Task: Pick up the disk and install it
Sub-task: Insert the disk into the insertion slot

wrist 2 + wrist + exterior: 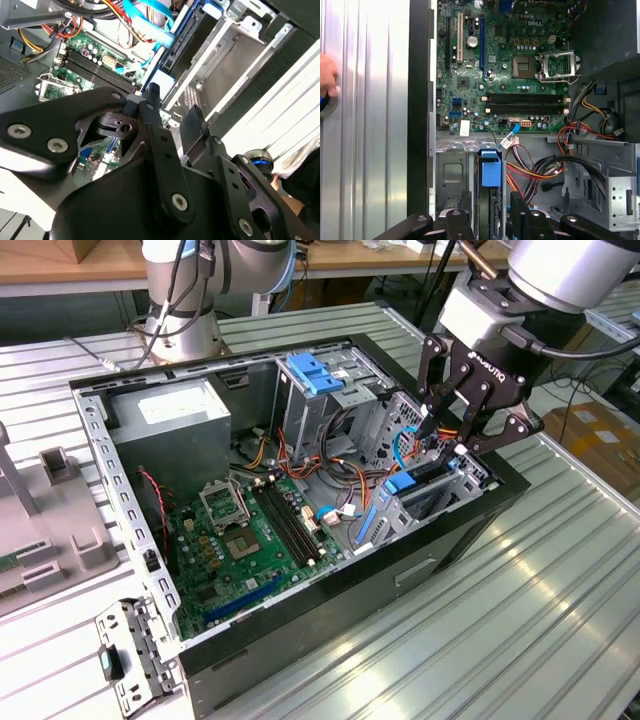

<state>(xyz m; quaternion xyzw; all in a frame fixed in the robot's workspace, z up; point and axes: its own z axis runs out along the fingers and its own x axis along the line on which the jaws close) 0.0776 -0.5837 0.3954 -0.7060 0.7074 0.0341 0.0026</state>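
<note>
The disk (425, 485) stands on edge in the metal bay at the front corner of the open computer case (330, 610), its blue rail end facing up. In the first wrist view the disk (491, 175) appears as a blue tab over a dark slot. In the second wrist view the disk (187, 42) is a dark slab with blue edges. My black gripper (447, 445) hangs just above the bay. Its fingers are spread apart on either side of the disk's top end, and the gripper (490, 220) (172, 102) looks open with nothing clamped.
Inside the case lie the green motherboard (240, 540), the grey power supply (170, 420), a tall cage with a blue cap (315, 375) and loose cables (350, 480). A hand (326, 75) rests on the ribbed metal table (560, 580). A grey fixture (50, 510) stands at the exterior view's left.
</note>
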